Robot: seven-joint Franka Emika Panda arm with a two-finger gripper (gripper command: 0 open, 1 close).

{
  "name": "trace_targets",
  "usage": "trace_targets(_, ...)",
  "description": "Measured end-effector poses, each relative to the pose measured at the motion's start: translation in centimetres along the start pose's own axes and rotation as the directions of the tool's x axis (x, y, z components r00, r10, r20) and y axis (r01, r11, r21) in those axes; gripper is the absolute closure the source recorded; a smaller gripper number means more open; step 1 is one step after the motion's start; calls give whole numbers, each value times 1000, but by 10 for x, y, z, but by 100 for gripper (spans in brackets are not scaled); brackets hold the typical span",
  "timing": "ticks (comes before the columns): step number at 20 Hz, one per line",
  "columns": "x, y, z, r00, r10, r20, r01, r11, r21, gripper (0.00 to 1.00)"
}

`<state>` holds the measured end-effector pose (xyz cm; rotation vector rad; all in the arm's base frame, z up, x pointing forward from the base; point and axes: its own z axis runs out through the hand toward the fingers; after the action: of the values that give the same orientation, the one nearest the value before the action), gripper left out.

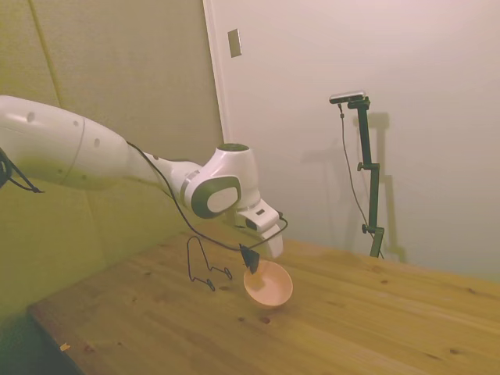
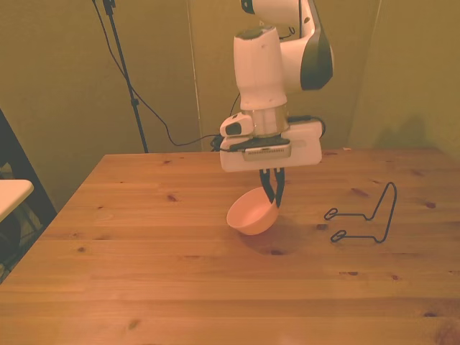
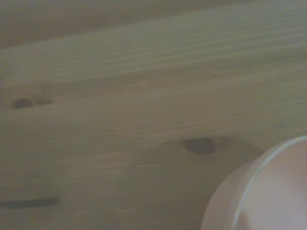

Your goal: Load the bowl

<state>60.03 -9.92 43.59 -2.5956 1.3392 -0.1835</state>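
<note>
The pale pink bowl (image 1: 269,285) hangs tilted just above the wooden table (image 1: 375,328), with its shadow on the boards beneath it. My gripper (image 1: 251,259) is shut on its rim. In the front view the dark fingers (image 2: 274,192) pinch the rim on the side of the bowl (image 2: 251,213) toward the front view's right. The wrist view catches only a blurred part of the bowl (image 3: 268,191) over the wood.
A thin black wire rack (image 2: 368,215) stands on the table toward the front view's right, a short way from the bowl; in the side view the rack (image 1: 205,266) is just left of the gripper. A white surface edge (image 2: 11,192) pokes in at the front view's left.
</note>
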Motion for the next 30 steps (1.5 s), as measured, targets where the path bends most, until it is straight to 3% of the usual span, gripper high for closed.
trace_targets(6, -51, -49, -46, 996, -75, 46, 69, 990, 120, 100)
trace_targets(12, -74, -66, -31, 968, -135, 213, 79, 965, 251, 100)
trace_targets(16, -87, -74, -29, 916, -200, 347, 66, 930, 362, 100)
trace_targets(30, -81, -61, 14, 858, -289, 425, 40, 862, 506, 100)
